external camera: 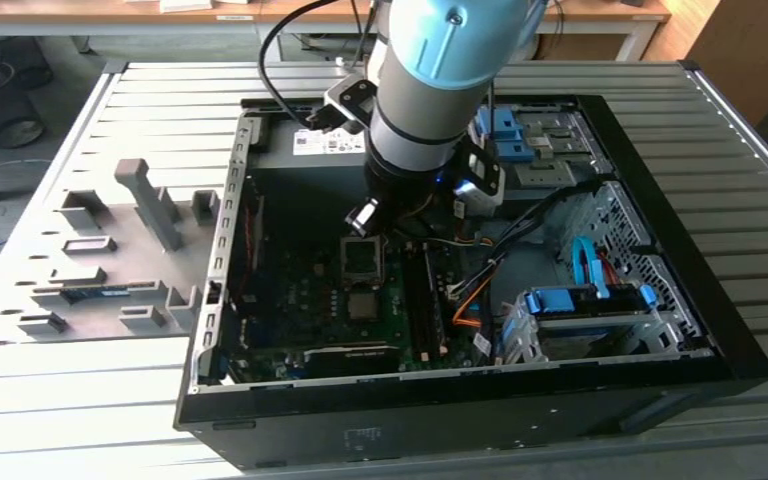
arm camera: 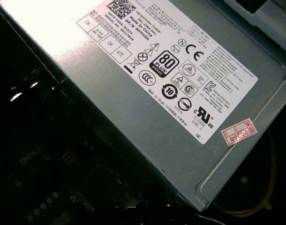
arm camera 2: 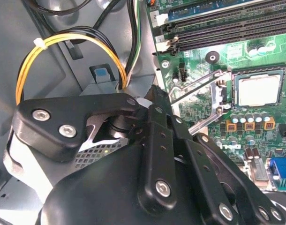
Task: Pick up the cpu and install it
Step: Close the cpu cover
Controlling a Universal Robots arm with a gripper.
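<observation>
Item: cpu point(arm camera 2: 258, 90), seated in its motherboard socket point(arm camera 2: 229, 89) with the retaining lever point(arm camera 2: 206, 123) raised, lying just beyond your gripper point(arm camera 2: 154, 110) inside the open case point(external camera: 651, 160). Gripper: it is fully shut, holding nothing. Step, as judged: installing; locking calls for the lever pressed flat

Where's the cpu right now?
The cpu sits in its socket on the green motherboard in the second wrist view, beside the raised metal lever.
</observation>
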